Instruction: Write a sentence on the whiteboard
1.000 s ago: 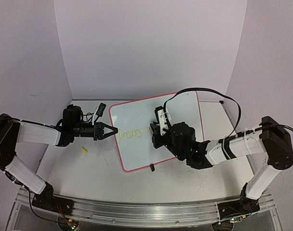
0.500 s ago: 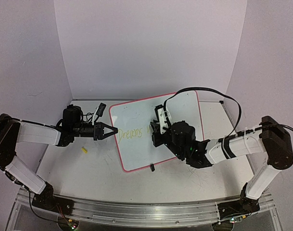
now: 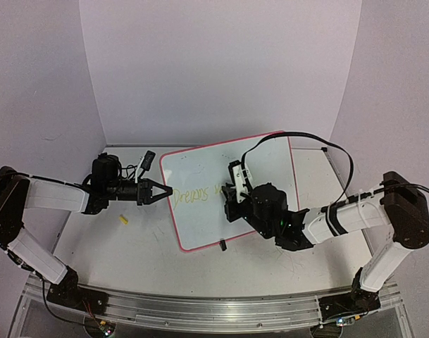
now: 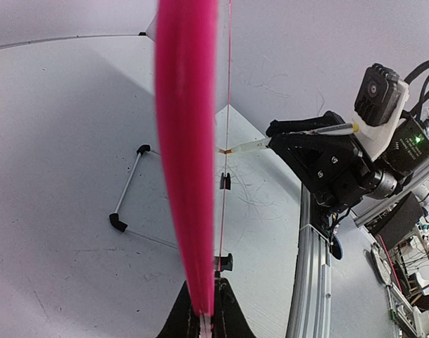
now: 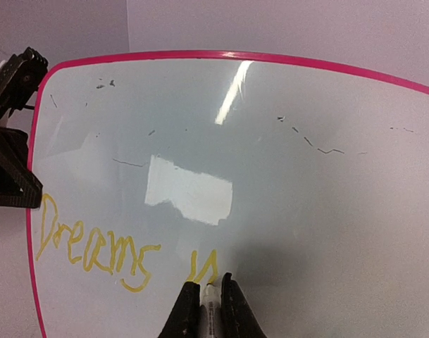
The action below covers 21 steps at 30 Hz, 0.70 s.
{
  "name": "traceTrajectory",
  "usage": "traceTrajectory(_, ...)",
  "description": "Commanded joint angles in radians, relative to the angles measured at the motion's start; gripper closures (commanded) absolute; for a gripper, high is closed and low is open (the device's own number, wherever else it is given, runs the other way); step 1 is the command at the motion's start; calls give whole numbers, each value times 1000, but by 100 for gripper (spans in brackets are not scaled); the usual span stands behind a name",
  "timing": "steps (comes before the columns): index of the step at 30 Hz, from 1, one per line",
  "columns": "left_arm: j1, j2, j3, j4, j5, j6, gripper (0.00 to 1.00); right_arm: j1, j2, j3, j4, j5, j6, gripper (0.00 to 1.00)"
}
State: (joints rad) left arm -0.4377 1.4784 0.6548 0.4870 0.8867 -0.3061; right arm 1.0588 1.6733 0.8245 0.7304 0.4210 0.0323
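The sentence [image 5: 94,246] so far reads "Dreams" in thin yellow strokes, followed by the first strokes of a next word. It sits at the lower left of the right wrist view, and left of centre in the top view [image 3: 196,195]. It lies on the left part of the whiteboard [image 3: 263,162], which takes up the middle of the top view, skewed on the bench [image 3: 151,246].

The right gripper [image 5: 209,287] is closed tight on a marker [image 5: 210,299] whose tip meets the board just under the newest yellow strokes. The left gripper [image 3: 165,191] is pinched shut on the board's pink rim at its left edge, just beside the "D". In the left wrist view the rim runs up between its fingers [image 4: 202,310].

To the right of the marker tip, glossy white surface with glare and a few dark specks runs on to the pink rim. A black stand leg [image 3: 222,245] shows at the board's lower edge. A small yellow piece [image 3: 123,220] lies on the bench at lower left of the board, apart from it.
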Motion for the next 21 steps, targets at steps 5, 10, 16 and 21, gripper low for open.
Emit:
traceTrajectory(5, -23, -3, 34, -30, -19, 70, 100, 3, -28, -11, -32, 16, 22, 100)
traceTrajectory(10, -22, -2, 35, -30, -18, 71, 100, 3, -12, 9, -21, 39, 10, 100)
traceTrajectory(16, -22, -2, 34, -30, -18, 71, 100, 2, 2, 46, 6, 88, -18, 100)
traceTrajectory(21, -22, -1, 33, -30, -16, 72, 100, -7, 8, 61, 11, 100, -23, 100)
